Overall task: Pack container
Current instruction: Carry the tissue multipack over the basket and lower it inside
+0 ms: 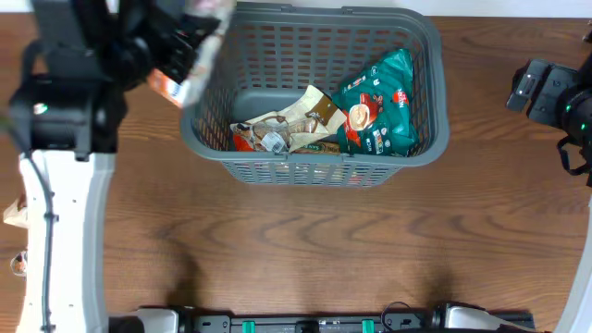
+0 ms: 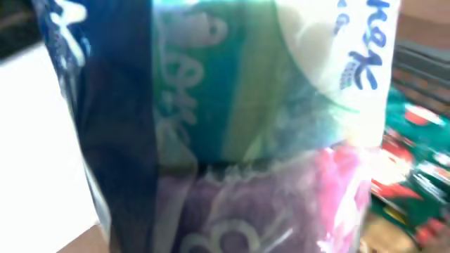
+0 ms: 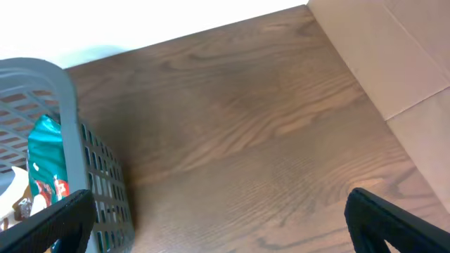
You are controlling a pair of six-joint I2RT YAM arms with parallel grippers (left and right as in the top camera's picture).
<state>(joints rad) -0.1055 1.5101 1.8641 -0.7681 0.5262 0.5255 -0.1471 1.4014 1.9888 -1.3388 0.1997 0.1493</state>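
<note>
Bright, even light covers the tabletop (image 1: 305, 240), with faint shadows toward its near edge. The left wrist view is blurred, its close packet (image 2: 267, 126) out of focus.

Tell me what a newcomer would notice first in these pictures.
A big grey basket sits at the far middle of the table, with a green packet and a beige packet inside. The left gripper holds a blurred colourful packet over the basket's left rim, filling the left wrist view. The right gripper hangs open over bare wood.
</note>
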